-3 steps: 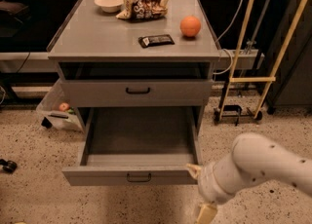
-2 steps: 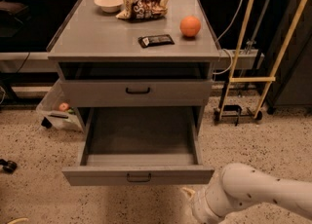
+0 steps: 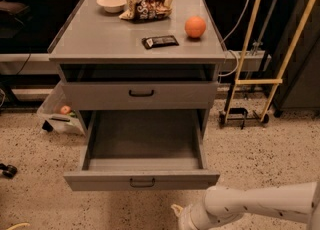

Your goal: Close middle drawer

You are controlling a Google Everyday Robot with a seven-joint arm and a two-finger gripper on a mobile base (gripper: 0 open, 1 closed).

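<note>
— Where is your claw just now?

— My gripper (image 3: 181,216) sits low at the bottom edge of view, over the speckled floor (image 3: 45,204). It is out in front of the front right corner of the bench (image 3: 100,39). It hangs below the drawer front and apart from it. My white arm (image 3: 260,203) reaches in from the right. I cannot tell whether the claw is apart or together.

— And the drawer you are after?

— The middle drawer (image 3: 142,173) stands pulled far out from the bench's front edge. Its plain grey inner box is open to view. Its dark curved handle (image 3: 142,182) is at the centre of the front. Above it the upper drawer front (image 3: 175,95) sits pushed in, with a like handle.

— What is on top?

— A dark wrapped bar (image 3: 160,41) lies right of the middle. An orange (image 3: 195,26) sits just behind it, near the right edge. A crumpled snack bag (image 3: 147,4) is at the back edge. A pale bowl (image 3: 112,2) sits beside the bag, toward the back left corner.

— Anything round the sides?

— A plastic bin (image 3: 60,116) is on the floor by the left side. A yellow-framed cart (image 3: 255,81) stands past the right side.
</note>
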